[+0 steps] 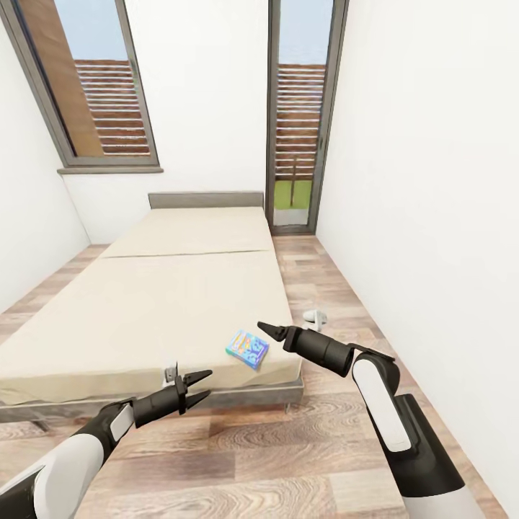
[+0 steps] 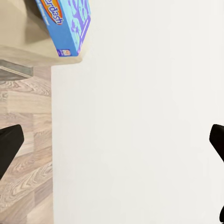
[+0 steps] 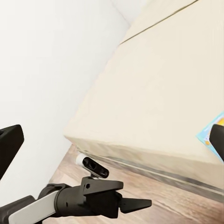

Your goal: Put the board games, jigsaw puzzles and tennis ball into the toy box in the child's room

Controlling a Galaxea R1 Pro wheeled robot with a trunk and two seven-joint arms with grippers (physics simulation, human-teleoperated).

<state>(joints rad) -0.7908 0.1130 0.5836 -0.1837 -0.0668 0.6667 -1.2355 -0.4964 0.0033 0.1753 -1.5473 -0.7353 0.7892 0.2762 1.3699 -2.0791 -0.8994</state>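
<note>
A bright blue board game with colourful print lies flat on the bed, near the foot corner on the mattress's right side. My right gripper hovers open just right of it, a little above the mattress edge, fingers pointing left across the bed, past the box. In the right wrist view the game's corner peeks in beside one finger. My left gripper is open and empty, low over the floor in front of the bed's foot. The left wrist view catches the blue game on the bed corner.
A white wall runs close along the right, leaving a narrow strip of wood floor beside the bed. A tall glass door and a window stand beyond the grey headboard. Open floor lies in front of the bed's foot.
</note>
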